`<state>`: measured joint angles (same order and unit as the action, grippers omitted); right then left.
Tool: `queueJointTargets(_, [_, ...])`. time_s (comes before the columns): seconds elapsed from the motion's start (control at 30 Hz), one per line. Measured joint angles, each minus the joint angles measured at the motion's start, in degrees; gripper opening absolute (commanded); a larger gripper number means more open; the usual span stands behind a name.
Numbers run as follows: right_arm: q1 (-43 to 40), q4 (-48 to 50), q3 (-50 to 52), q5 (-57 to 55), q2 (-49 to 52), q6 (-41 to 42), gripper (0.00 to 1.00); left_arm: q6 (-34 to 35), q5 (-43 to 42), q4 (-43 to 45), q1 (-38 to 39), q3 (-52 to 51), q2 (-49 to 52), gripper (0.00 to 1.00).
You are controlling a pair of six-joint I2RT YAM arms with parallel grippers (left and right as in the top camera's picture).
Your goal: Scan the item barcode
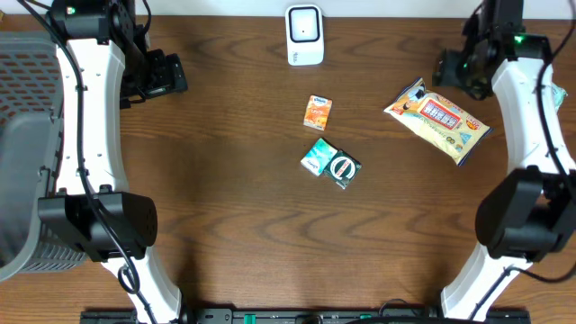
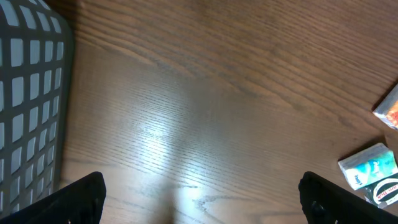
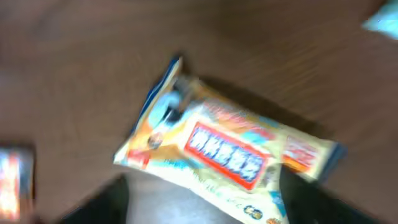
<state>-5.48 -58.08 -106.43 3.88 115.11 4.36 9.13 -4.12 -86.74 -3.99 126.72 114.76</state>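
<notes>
Nearest the arms' bases, bare brown counter (image 1: 225, 225) is stretching across. Just beyond it, at the middle, a teal packet (image 1: 316, 156) is lying against a dark green packet (image 1: 343, 169), the two touching; the dark one is showing a white ring logo, and its lettering is too small to read. A little further back, an orange box (image 1: 317, 112) is sitting on its own, its print unreadable.

To the right, the snack bag (image 1: 437, 121) is lying flat on the counter, tilted, apart from the small packets. It is showing a red panel with pale characters, too blurred in the right wrist view to make out. The right claw (image 1: 457, 72) is hovering just behind the bag's upper end with its fingers (image 3: 106, 202) spread wide, pinching nothing.

On the left, a grey basket (image 1: 27, 135) is standing at the counter's edge. The left claw (image 1: 166, 76) is hanging over bare wood near it, with its fingers (image 2: 81, 199) splayed far apart and nothing between them.

Furthest back, at the centre of the far edge, the white scanner (image 1: 304, 36) is standing, well apart from the snack bag.
</notes>
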Motion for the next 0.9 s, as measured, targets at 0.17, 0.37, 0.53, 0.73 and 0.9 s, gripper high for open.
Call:
queueJointTargets(0.17, [4.7,-3.4,0.6,6.6,3.1,-11.8,0.99,0.0,0.0,0.0,0.0,0.0,0.0,0.98])
queueJointTargets(0.37, [14.4,-1.7,4.6,-4.4,5.0,-15.8,0.99,0.0,0.0,0.0,0.0,0.0,0.0,0.98])
queueJointTargets(0.53, [19.8,7.1,13.2,-26.3,6.1,-13.1,0.99,0.0,0.0,0.0,0.0,0.0,0.0,0.98])
queueJointTargets(0.73, [21.8,18.9,23.5,-43.9,6.4,-12.5,0.99,0.0,0.0,0.0,0.0,0.0,0.0,0.98])
queueJointTargets(0.9, [19.4,30.6,28.2,-48.4,5.9,-18.2,0.99,0.0,0.0,0.0,0.0,0.0,0.0,0.98])
